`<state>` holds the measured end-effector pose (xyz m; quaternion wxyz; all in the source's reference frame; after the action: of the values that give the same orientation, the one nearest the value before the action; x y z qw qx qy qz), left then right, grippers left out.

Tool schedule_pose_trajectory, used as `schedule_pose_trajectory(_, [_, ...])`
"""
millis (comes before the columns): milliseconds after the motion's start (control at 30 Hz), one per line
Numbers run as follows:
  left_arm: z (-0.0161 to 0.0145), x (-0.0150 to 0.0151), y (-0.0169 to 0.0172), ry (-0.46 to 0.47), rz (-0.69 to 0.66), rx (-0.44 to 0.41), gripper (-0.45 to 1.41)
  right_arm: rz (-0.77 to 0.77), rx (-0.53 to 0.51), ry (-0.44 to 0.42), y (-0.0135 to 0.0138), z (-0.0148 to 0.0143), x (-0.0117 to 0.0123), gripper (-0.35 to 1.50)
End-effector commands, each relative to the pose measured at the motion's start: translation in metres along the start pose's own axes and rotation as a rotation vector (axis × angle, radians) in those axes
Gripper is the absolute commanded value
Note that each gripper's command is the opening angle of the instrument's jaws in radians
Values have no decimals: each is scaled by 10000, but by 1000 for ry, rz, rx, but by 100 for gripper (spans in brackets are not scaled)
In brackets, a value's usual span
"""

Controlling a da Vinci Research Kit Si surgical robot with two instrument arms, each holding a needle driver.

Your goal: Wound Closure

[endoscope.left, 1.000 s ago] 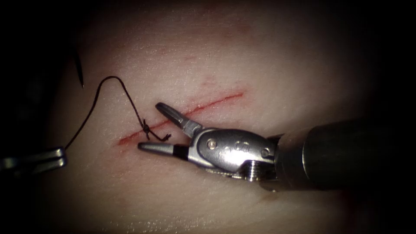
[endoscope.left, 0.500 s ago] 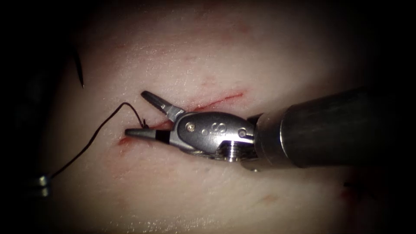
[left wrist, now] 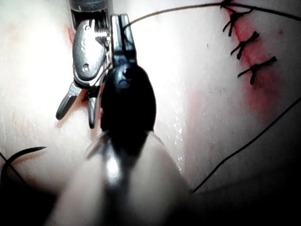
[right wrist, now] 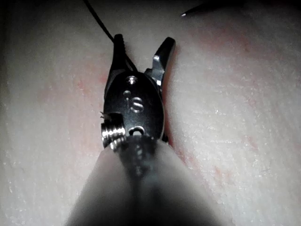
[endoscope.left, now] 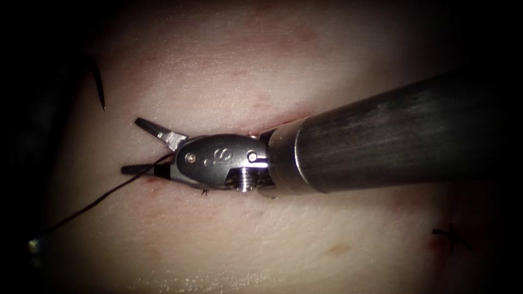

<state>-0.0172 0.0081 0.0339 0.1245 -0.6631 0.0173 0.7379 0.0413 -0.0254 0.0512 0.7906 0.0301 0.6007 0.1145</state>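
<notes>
Progress: finished stitches (left wrist: 249, 56) are seen along the cut, and one at the endoscope's lower right. Right tool (endoscope.left: 143, 147), frame centre, has its fingers spread wide astride the thread (endoscope.left: 98, 201), gripping nothing. Left tool (left wrist: 121, 33) appears clamped on thread. Needle (endoscope.left: 99, 87) lies free at upper left on the tissue (endoscope.left: 283, 239).

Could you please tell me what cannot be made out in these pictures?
Where the thread enters the tissue: endoscope view, covered by the right tool, open, holding nothing.
Left tool, shut on the thread: endoscope view, lost in the dark edge.
Needle, free on the tissue left of the cut: blunt end lost in shadow.
</notes>
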Motion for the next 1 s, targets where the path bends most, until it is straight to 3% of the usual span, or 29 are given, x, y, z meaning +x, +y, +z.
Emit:
schedule_pose_trajectory(33, [6, -6, 6, 1, -3, -2, -45, -6, 2, 3, -8, 11, -4, 120])
schedule_pose_trajectory(200, [5, -5, 7, 2, -2, -3, -45, -17, 5, 13, -14, 24, -6, 115])
schedule_pose_trajectory(267, [6, -5, 7, 2, -2, -3, -45, -19, 6, 13, -15, 24, -7, 96])
schedule_pose_trajectory(300, [7, -4, 8, 3, -2, -3, -45, -27, 10, 12, -17, 23, -7, 64])
schedule_pose_trajectory(333, [7, -3, 10, 4, -1, -3, -45, -62, 33, 15, -20, 21, -8, -35])
schedule_pose_trajectory(567, [4, -4, 20, 10, 9, -9, -45, -82, 32, 15, -25, 7, -8, -35])
schedule_pose_trajectory(600, [3, -5, 23, 11, 12, -10, -45, -81, 37, 18, -26, 2, -6, -13])
schedule_pose_trajectory(633, [3, -7, 25, 11, 15, -10, -45, -79, 47, 19, -25, -6, -4, 52])
schedule_pose_trajectory(667, [4, -9, 28, 11, 19, -9, -45, -83, 52, 25, -25, -15, -3, 83])
schedule_pose_trajectory(700, [5, -12, 33, 11, 24, -8, -45, -81, 55, 31, -25, -24, -1, 93])
schedule_pose_trajectory(767, [7, -14, 37, 8, 29, -4, -45, -78, 64, 40, -25, -39, 1, 96])
schedule_pose_trajectory(800, [15, -20, 46, 15, 40, -21, -45, -72, 63, 37, -22, -63, 3, 104])
schedule_pose_trajectory(833, [15, -20, 46, 15, 40, -21, -45, -72, 63, 37, -22, -63, 3, 104])
schedule_pose_trajectory(867, [31, -27, 60, 24, 43, -51, -45, -50, 37, 41, -10, -106, 8, 116])
schedule_pose_trajectory(900, [31, -27, 60, 24, 43, -51, -45, -50, 37, 41, -10, -106, 8, 116])
schedule_pose_trajectory(1000, [67, -44, 87, 34, 27, -121, -45, -24, -27, 55, 17, -177, 9, 116])
